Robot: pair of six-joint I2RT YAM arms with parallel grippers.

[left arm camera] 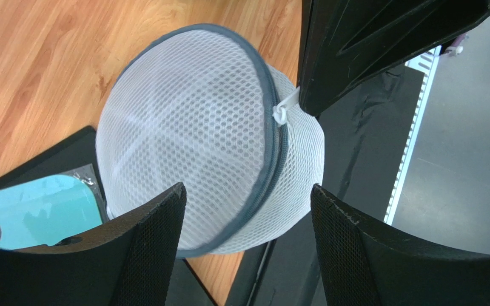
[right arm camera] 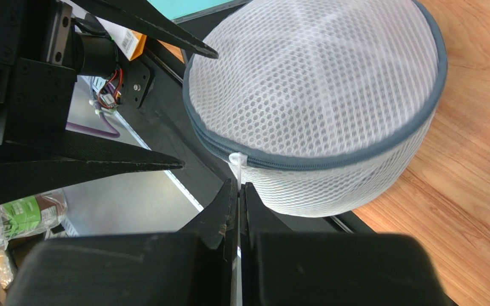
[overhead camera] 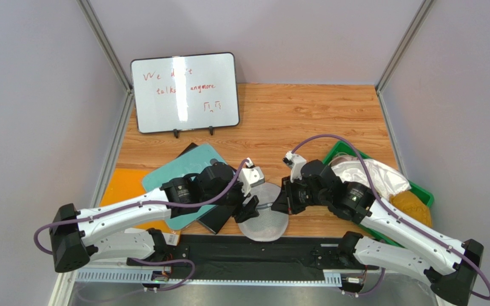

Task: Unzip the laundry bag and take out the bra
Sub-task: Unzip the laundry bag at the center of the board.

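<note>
The right gripper (right arm camera: 239, 189) is seen clenched, its two black fingers pressed flat together on the small white zip pull (right arm camera: 236, 159) of the round white mesh laundry bag (right arm camera: 318, 70). The pull is taken at its outer end, away from the grey-blue zip rim (right arm camera: 330, 162). The left gripper (left arm camera: 247, 189) is spread wide and holds nothing. Its fingers are set to either side of the bag's lower wall, and whether they touch the mesh cannot be told.

The bag is found at the near edge of the wooden table (right arm camera: 471, 210), between the two grippers and partly over the black mat (left arm camera: 356, 127) that runs along that edge. The zip looks closed along the stretch that is shown. The pinkish-beige bra is presumably inside, though nothing of it can be made out through the mesh.

The bag is judged to be light and soft, with only the rim giving it shape, so it is likely to be dragged or tipped by a pull on the zip unless it is braced. A hold on the mesh wall just under the rim, close behind the slider, would be best suited to the left gripper. The pull tab is thin and smooth and could slip out if it is tugged at an angle.
</note>
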